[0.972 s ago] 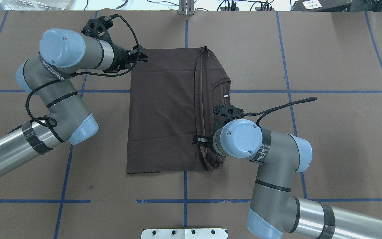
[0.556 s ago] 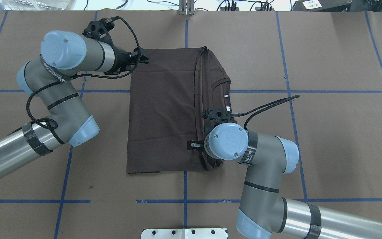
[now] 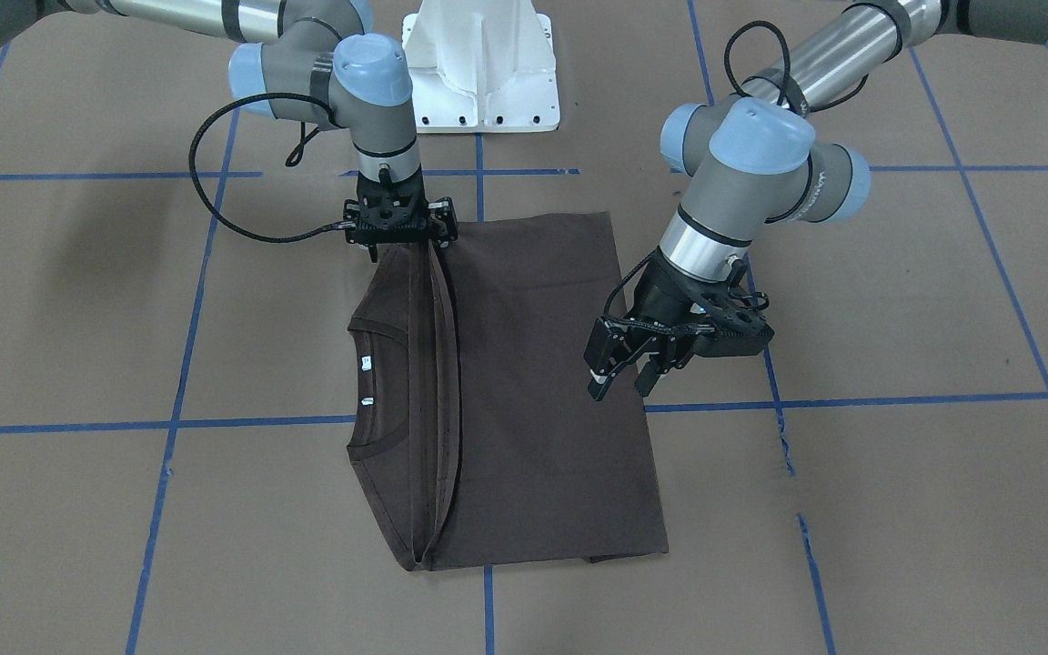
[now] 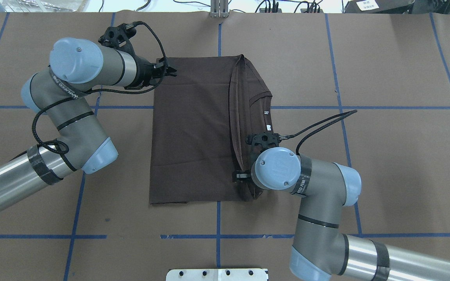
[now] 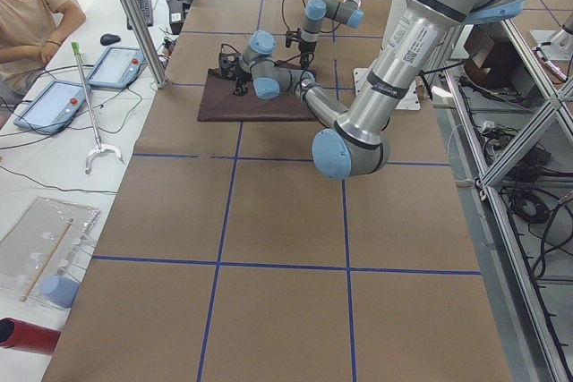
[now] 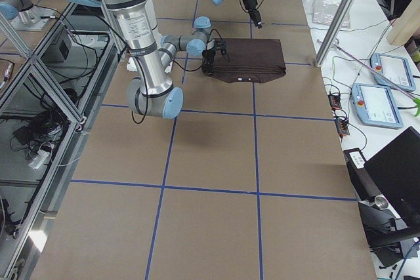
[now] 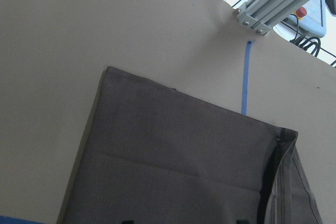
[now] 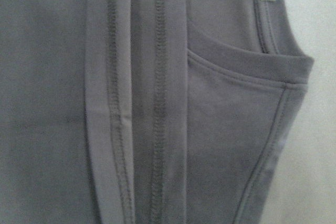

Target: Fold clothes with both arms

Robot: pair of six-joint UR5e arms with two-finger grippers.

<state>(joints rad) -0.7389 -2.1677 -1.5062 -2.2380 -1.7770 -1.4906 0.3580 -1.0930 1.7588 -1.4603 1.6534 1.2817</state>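
The dark brown T-shirt [image 4: 193,132] lies folded into a flat rectangle on the brown table; it also shows in the front view [image 3: 533,391]. Its collar and white neck labels [image 3: 366,363] face up at my right side, beside a long folded hem. My left gripper [image 4: 170,68] is open and empty, and it hovers over the shirt's far left corner [image 3: 618,391]. My right gripper [image 3: 401,247] points straight down at the shirt's near right corner, by the hem. Its fingers are open. The right wrist view shows mostly cloth [image 8: 220,129].
The white pedestal [image 3: 480,68] stands at the table's near edge. Blue tape lines [image 4: 342,107] cross the brown paper. An aluminium post [image 4: 219,8] stands at the far edge. A seated person [image 5: 31,6] and tablets [image 5: 54,100] are beyond the table.
My right arm swung a little left over the shirt, then back right. My left gripper edged slightly right over the far corner. The shirt has not moved.
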